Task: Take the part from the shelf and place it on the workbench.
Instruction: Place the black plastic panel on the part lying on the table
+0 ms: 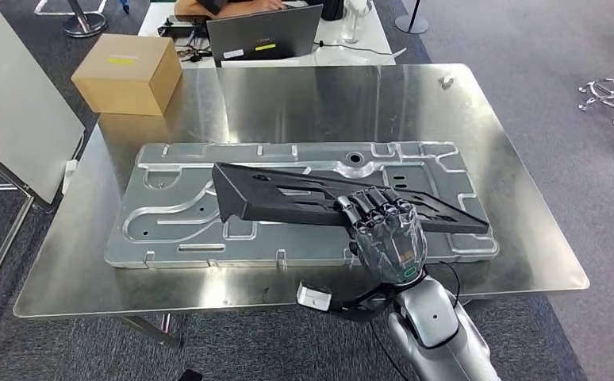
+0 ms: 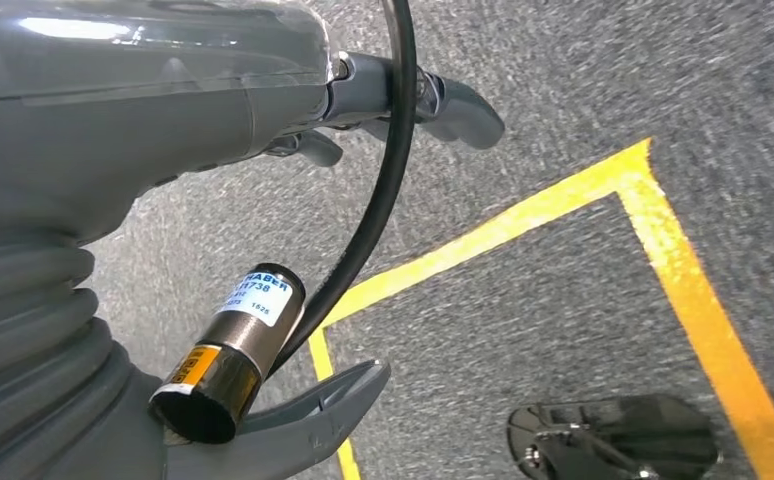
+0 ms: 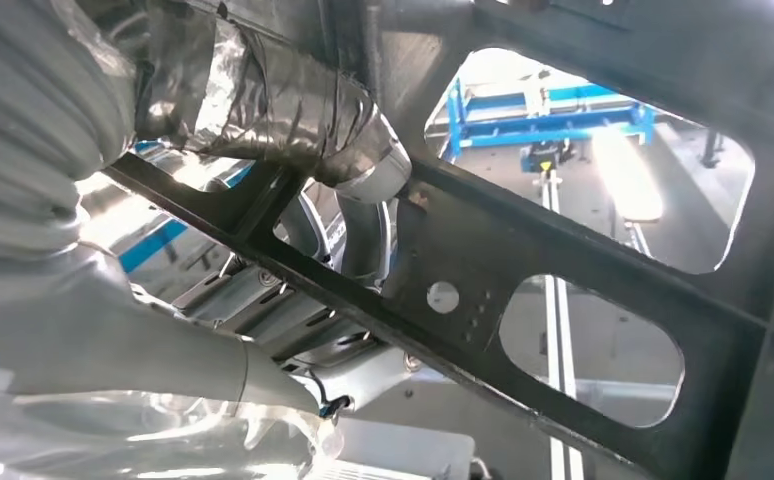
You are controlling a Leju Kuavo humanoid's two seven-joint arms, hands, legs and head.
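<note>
A long black part with cut-outs is held slanted over the large silver stamped plate on the steel workbench. My right hand grips the part near its middle from the near side, fingers curled over its top edge. The whole part is held up clear of the plate. The right wrist view looks up through the part's openings, with my right hand's fingers wrapped on a bar. My left hand hangs above the carpet, fingers apart and holding nothing.
A cardboard box sits on the workbench's far left corner and a small bolt at far right. Behind are a laptop and a person at another table. A white panel stands left. Yellow tape marks the floor.
</note>
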